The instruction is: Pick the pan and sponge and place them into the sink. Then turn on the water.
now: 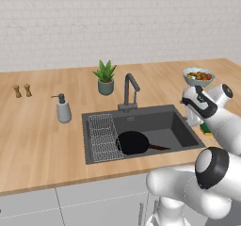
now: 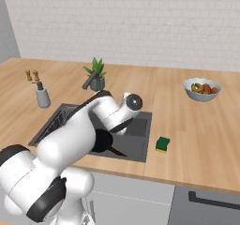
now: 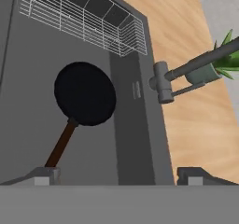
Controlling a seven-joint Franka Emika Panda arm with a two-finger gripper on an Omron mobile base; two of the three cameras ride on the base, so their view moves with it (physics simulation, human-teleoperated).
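While the claw (image 3: 119, 175) hangs spread wide and empty over the sink (image 1: 181, 121), one pan (image 3: 85, 93) lies in the basin beside one wire rack (image 1: 102, 136). One sponge (image 2: 162, 144) sits on the worktop (image 2: 197, 139) just right of the sink. One faucet (image 1: 130, 91), no writing legible.

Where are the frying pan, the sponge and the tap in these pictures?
pan (image 3: 85, 93): hand view, middle of its black dish.
sponge (image 2: 162, 143): right base view, green top.
faucet (image 1: 129, 86): left base view, upright stem.
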